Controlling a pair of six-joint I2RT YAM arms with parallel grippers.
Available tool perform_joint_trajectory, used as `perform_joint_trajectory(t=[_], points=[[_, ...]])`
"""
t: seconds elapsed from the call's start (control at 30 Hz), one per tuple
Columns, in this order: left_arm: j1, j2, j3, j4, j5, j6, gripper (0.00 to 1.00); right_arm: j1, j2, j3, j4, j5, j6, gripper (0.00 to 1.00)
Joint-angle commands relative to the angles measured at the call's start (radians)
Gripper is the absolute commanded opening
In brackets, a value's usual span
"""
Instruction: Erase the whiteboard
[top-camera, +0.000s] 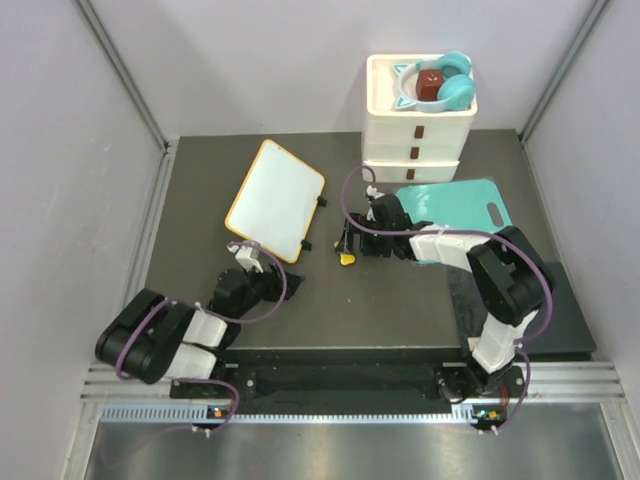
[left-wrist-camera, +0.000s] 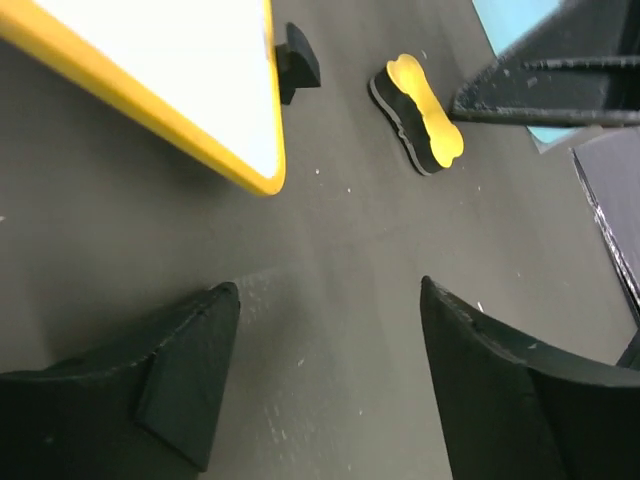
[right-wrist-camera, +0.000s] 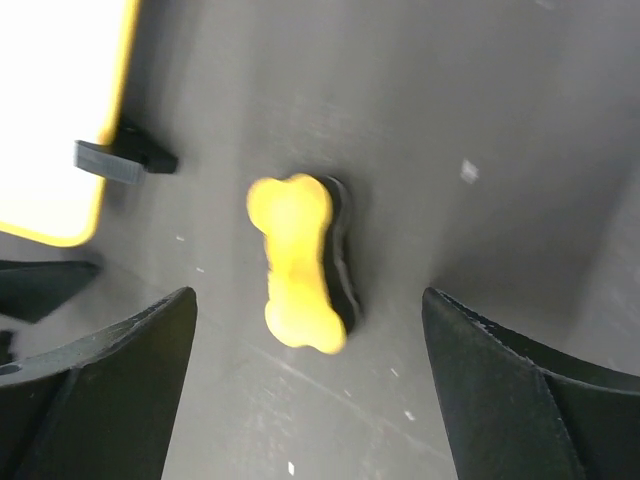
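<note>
The right claw (right-wrist-camera: 308, 300) stands wide open and grips nothing. A yellow-topped, black-based, bone-shaped eraser (right-wrist-camera: 300, 260) lies between its fingers, seemingly free on the dark grey desk (top-camera: 330, 300), though that view is blurred. The left claw (left-wrist-camera: 328, 290) is open and empty too. Just beyond it, left of the eraser, lies the orange-framed rectangular whiteboard (top-camera: 275, 200), its face blank.

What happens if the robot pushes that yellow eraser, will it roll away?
The eraser would probably slide rather than roll: it lies flat, bone-shaped, on the table. Its dark layered underside looks like felt or foam, so it is likely light and a bit squashy.
</note>
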Motion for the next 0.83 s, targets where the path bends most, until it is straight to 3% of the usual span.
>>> perform_joint_trajectory(t=[0.0, 0.1, 0.13, 0.37, 0.53, 0.8], points=[[-0.013, -0.232, 0.003, -0.281, -0.137, -0.058, 0.81, 0.006, -0.109, -0.043, -0.069, 0.130, -0.024, 0.91], [-0.022, -0.384, 0.040, -0.507, -0.215, -0.096, 0.93, 0.005, -0.203, -0.083, -0.120, 0.246, -0.036, 0.93], [-0.022, -0.420, 0.059, -0.621, -0.240, -0.110, 0.94, 0.005, -0.253, -0.093, -0.129, 0.274, -0.041, 0.95], [-0.022, -0.658, 0.154, -0.964, -0.315, -0.115, 0.99, 0.005, -0.514, -0.208, -0.207, 0.408, -0.060, 0.99], [-0.024, -0.669, 0.218, -1.027, -0.182, -0.081, 0.99, 0.005, -0.704, -0.290, -0.286, 0.481, -0.064, 0.99], [-0.021, -0.623, 0.272, -1.095, -0.172, -0.011, 0.99, -0.007, -1.025, -0.435, -0.361, 0.607, -0.092, 0.99]])
